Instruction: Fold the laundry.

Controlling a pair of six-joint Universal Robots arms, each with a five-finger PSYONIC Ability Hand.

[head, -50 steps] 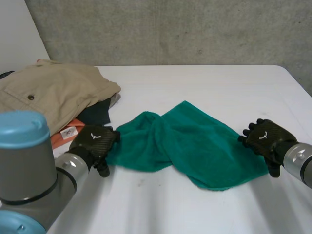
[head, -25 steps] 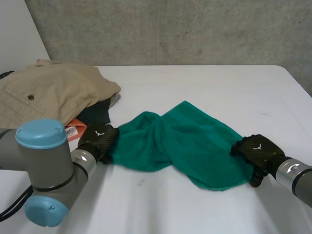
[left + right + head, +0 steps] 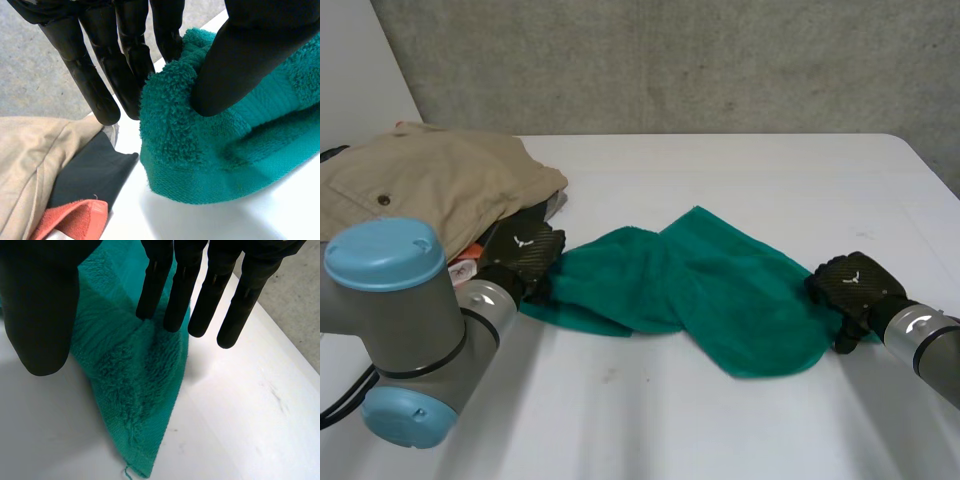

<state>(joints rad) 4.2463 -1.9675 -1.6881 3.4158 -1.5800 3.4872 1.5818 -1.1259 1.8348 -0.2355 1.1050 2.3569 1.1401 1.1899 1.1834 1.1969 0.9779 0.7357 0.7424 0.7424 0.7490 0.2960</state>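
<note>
From the head view, the green towel (image 3: 710, 290) lies across the white table (image 3: 740, 170) with its long axis running side to side, rumpled and twisted in the middle. The left hand (image 3: 525, 255) is at its left end and the right hand (image 3: 850, 285) at its right end, so each hand is nearest its own end. Any fold, I'd judge, means carrying one end along that line toward the other. A heap of beige clothing (image 3: 430, 185) sits just behind the left hand.

In the left wrist view, the left hand's thumb (image 3: 240, 60) presses a bunched edge of towel (image 3: 200, 150) against the fingers (image 3: 100, 75) behind it, a firm pinch. The cloth is thick looped terry with a flatter woven band near the hem. Beside it lie a black cloth (image 3: 90, 170) and an orange cloth (image 3: 75, 217).

In the right wrist view, the right hand's fingers (image 3: 180, 290) are straight, some of their tips touching the towel (image 3: 130, 375), and the thumb stands apart. I see no pinch. A pointed towel corner lies flat on the table beneath the palm.
</note>
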